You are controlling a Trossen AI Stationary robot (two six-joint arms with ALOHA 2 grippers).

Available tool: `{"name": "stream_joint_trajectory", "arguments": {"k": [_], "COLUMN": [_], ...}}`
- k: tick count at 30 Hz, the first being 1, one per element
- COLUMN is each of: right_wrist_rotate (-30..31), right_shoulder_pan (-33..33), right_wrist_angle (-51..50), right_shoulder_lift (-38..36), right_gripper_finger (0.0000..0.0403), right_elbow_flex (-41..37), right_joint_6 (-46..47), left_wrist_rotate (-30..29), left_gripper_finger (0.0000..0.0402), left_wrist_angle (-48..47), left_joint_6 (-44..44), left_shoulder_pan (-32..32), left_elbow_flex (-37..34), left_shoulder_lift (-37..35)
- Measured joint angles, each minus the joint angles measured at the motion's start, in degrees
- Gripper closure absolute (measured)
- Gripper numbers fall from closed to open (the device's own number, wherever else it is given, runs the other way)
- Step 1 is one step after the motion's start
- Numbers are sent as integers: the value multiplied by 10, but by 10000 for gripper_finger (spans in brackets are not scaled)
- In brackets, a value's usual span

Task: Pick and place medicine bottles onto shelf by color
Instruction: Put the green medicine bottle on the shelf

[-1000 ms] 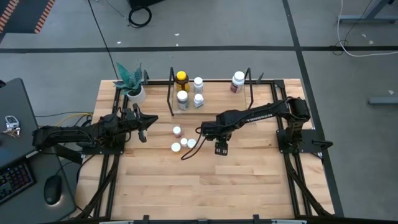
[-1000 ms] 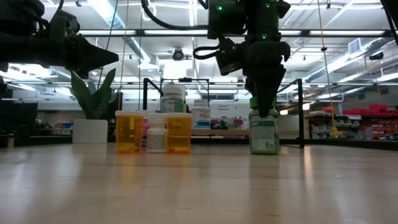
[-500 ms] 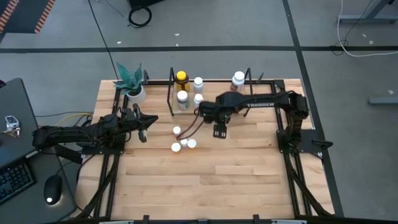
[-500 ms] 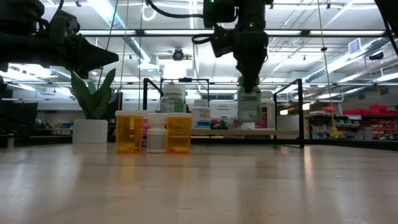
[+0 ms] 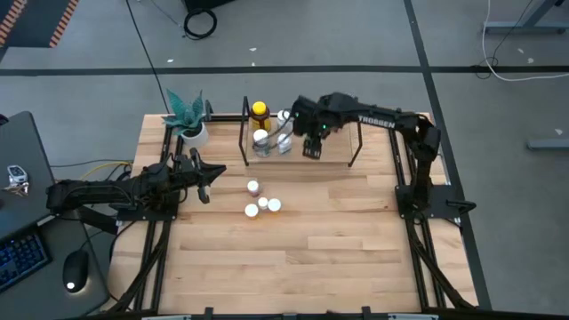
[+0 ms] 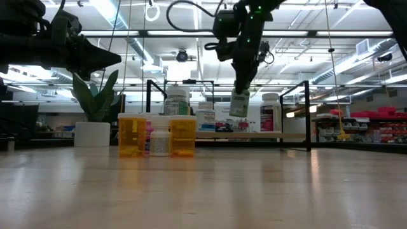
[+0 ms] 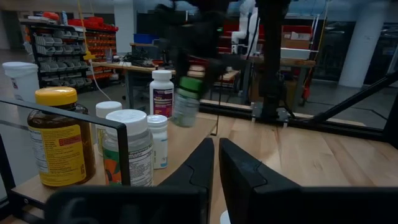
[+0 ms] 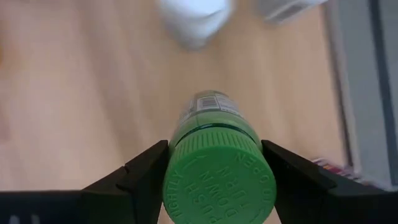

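Green bottle (image 8: 217, 171) hangs in the air over the shelf (image 5: 354, 142), clamped at its cap by the right gripper (image 8: 214, 180), near the bottles already standing there. Four more bottles (image 5: 259, 201) sit on the table (image 5: 338, 240) in front of the shelf. Left gripper (image 7: 214, 171) pinched closed, empty, parked at the table's left side.

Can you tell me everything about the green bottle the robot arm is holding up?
The small green plastic bottle with a green ribbed cap has raised letters on its cap reading PUSH DOWN & TURN and a printed label round its body. The right gripper pinches it by the cap between two dark fingers, so it hangs roughly upright in the air above the black wire shelf with a wooden base, touching nothing else.
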Motion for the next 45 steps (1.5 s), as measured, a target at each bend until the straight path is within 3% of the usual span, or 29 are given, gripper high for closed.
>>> {"name": "stream_joint_trajectory", "arguments": {"k": [14,22,31,36,45], "right_wrist_rotate": [-66,-77,-77,-76,-83], "right_shoulder_pan": [-118,-123,-137,-158,-181], "right_wrist_angle": [128,181,167,131,-69], "right_shoulder_lift": [2,2,2,17,177], "right_gripper_finger": [158,158,158,158,158], "right_elbow_flex": [-26,-42,-12,49,311], "right_joint_6": [-51,-49,-42,-42,-60], "left_wrist_rotate": [0,0,0,0,0], "left_gripper_finger": [366,370,362,368,366], "left_wrist_angle": [0,0,0,0,0], "left_joint_6": [0,0,0,0,0], "left_shoulder_pan": [0,0,0,0,0], "left_elbow_flex": [0,0,0,0,0], "left_shoulder_lift": [0,0,0,0,-1]}}
